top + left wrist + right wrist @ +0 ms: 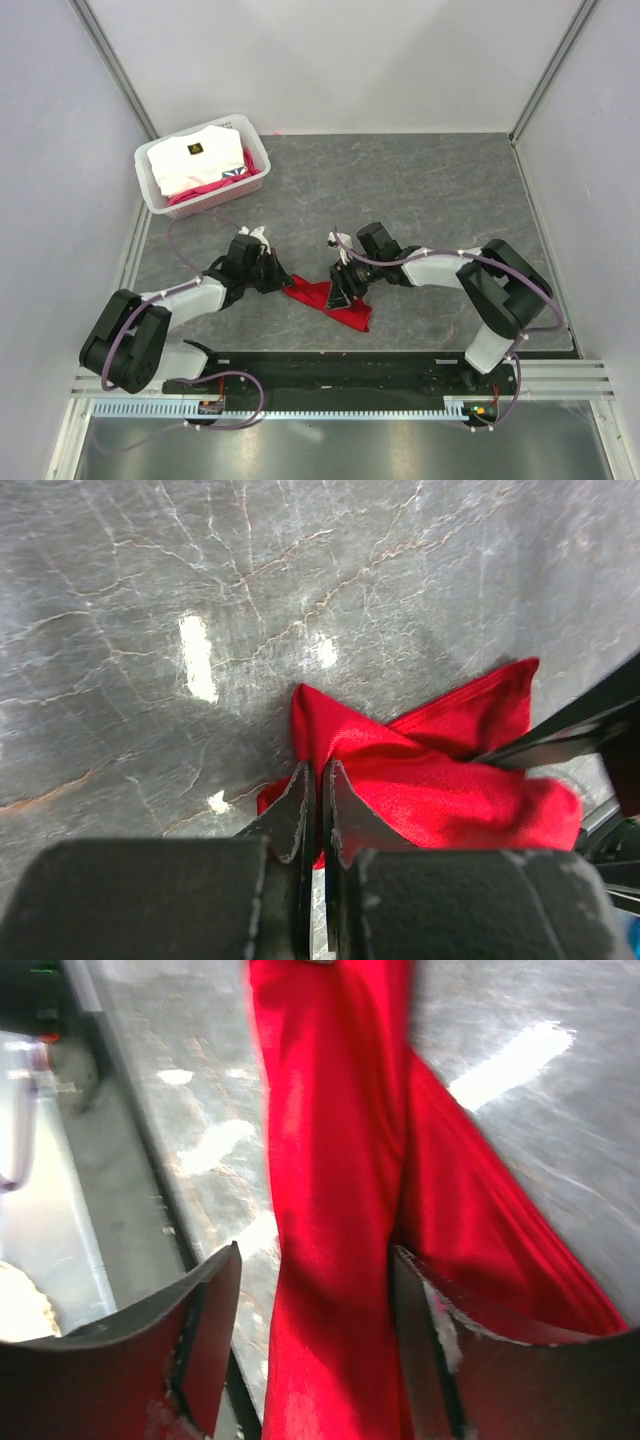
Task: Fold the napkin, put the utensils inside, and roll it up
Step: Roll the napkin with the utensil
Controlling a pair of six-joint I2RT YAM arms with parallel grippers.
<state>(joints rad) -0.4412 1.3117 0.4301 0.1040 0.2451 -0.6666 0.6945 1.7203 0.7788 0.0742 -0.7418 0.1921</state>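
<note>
From above, you've got the red napkin (335, 303) bunched on the desk (430, 190), between both arms and near the front edge. On the left wrist view, your left tool (318, 780) is pressed together, pinching the napkin's near edge. On the right wrist view, your right tool (315, 1260) stands apart, with the cloth running loose between its fingers.

A grey counter (420, 190), veined like marble, is closed in by plain pale walls (350, 60) on three sides, with thin metal posts (115, 65) in the far corners. Bright patches of reflected light (197, 658) lie on its surface, a white plastic basket (142, 168) sits at its far left corner, and a ribbed metal rail (330, 407) runs along the near edge.
</note>
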